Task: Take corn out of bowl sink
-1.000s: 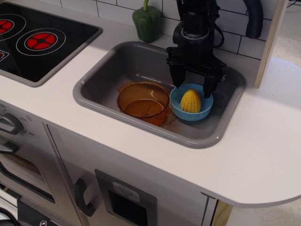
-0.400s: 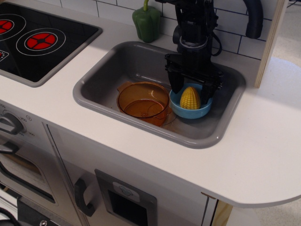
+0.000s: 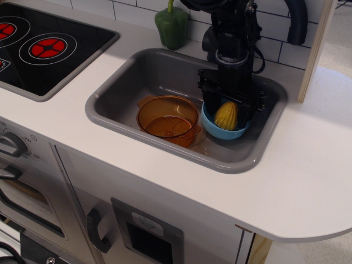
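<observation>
- Since a second ago the gripper [image 3: 226, 114] has dropped from above the bowl [image 3: 224, 130] down into it, and the corn [image 3: 226, 115] now tilts.
- Near the sink [image 3: 165, 142] front sits the amber pot [image 3: 168, 117], just left of the bowl.
- Its jaws stand wide, one on each side of the corn, seemingly touching it.
- Farther back, a green pepper [image 3: 171, 26] stands on the counter.

Tool [image 3: 226, 113] hides bowl [image 3: 223, 131] rear, corn [image 3: 226, 115] sides; stovetop [image 3: 38, 47] cropped left.
</observation>
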`<state>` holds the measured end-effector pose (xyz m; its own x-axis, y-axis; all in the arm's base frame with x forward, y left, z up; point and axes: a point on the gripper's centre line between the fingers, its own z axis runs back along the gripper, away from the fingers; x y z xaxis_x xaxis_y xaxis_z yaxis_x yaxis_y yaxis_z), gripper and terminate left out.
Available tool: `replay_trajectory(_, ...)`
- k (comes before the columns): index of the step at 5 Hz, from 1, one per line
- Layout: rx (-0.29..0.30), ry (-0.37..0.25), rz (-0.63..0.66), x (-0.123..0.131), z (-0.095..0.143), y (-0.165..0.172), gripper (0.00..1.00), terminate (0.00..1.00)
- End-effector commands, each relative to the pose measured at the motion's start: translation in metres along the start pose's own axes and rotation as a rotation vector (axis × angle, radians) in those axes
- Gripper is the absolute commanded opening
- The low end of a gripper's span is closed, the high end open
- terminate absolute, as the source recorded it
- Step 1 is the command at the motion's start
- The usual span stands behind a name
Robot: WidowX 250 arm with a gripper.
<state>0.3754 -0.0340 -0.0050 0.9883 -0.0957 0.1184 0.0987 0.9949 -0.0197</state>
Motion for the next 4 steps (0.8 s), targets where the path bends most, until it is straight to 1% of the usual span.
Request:
replay_trajectory(1,0.006,-0.038,-0.005,0.007,0.011,-0.005,0.0,0.0)
replay_trajectory(2,-0.001,-0.059,0.014,0.01,0.02,-0.002,0.0,0.0)
replay_trajectory(3,-0.005,-0.129,0.09,0.02,0.034,-0.002,0.0,0.0)
replay_trajectory(4,-0.058,-0.18,0.137,0.029,0.062,-0.007,0.0,0.0)
